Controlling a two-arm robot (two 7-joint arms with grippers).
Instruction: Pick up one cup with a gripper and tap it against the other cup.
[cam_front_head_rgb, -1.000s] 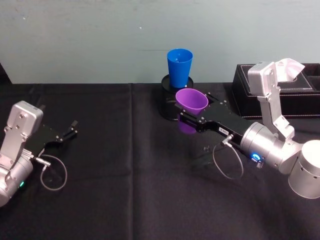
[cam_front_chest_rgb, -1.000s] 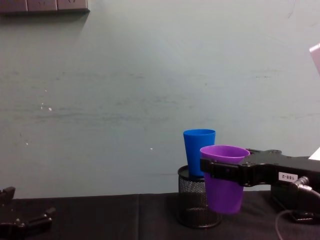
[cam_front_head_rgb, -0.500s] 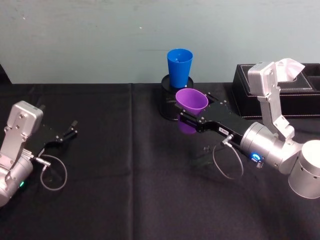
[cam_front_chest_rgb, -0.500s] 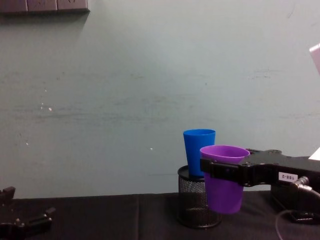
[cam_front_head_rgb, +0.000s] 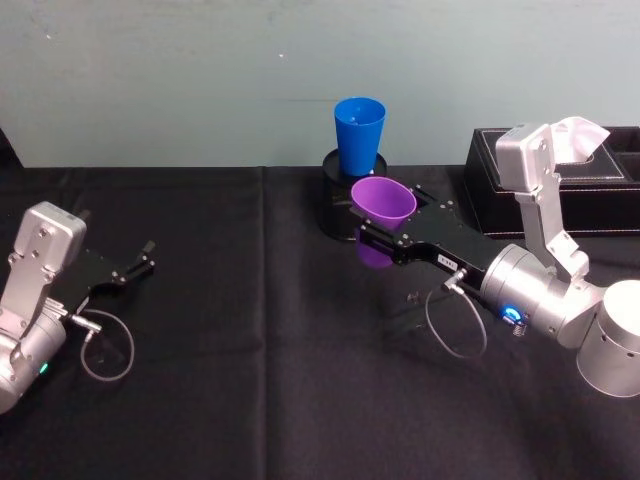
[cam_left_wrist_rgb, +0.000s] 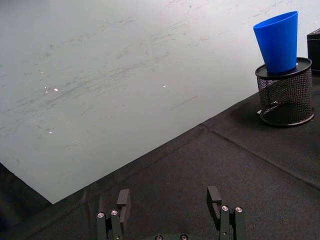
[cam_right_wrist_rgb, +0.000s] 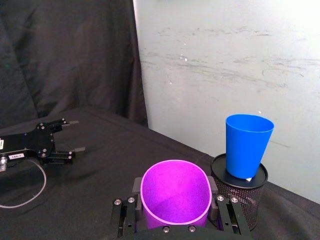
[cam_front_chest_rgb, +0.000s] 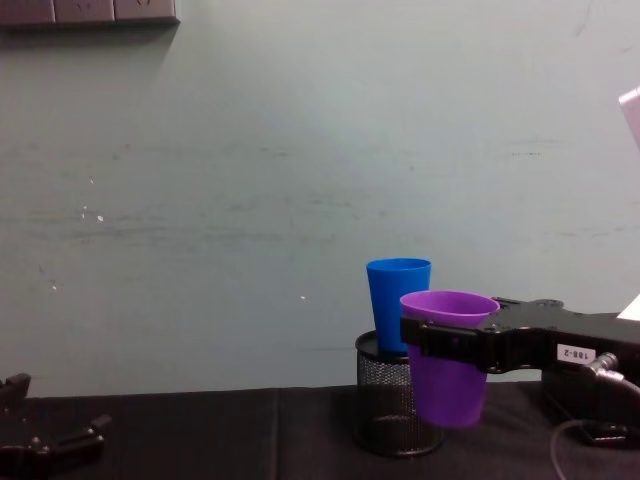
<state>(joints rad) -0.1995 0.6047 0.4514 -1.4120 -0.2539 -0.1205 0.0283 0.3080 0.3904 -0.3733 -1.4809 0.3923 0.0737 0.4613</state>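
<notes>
Two plastic cups, one tap to come: the purple cup (cam_front_head_rgb: 382, 203) hangs upright above the table, pinched just under its rolled rim by the right gripper (cam_front_chest_rgb: 455, 342), whose flat black jaws press in on opposite sides of the wall. It reads as a light, thin-walled thing, smooth and probably slippery. The high grip looks sound, since the taper and the rim should stop the cup sliding down through the jaws. A hard squeeze would likely bend the mouth oval, and the right wrist view already hints at a slightly flattened rim.

Just beyond it, and higher, stands the blue cup (cam_front_head_rgb: 359, 133), upright at the top of a black mesh holder (cam_front_chest_rgb: 385, 410); whether its base sits in the holder's mouth or on it cannot be told. From the head view the two cups appear close but apart. The blue one is loose and looks equally light, and perched that high it could tip or skid under a firm knock. A gentle sideways touch, wall to wall, seems the safer meeting.

Behind the right arm lies a black box (cam_front_head_rgb: 490, 190). Well off to the left, the left gripper (cam_left_wrist_rgb: 167, 195) rests low over the black-clothed table (cam_front_head_rgb: 250, 350), fingers apart and holding nothing.
</notes>
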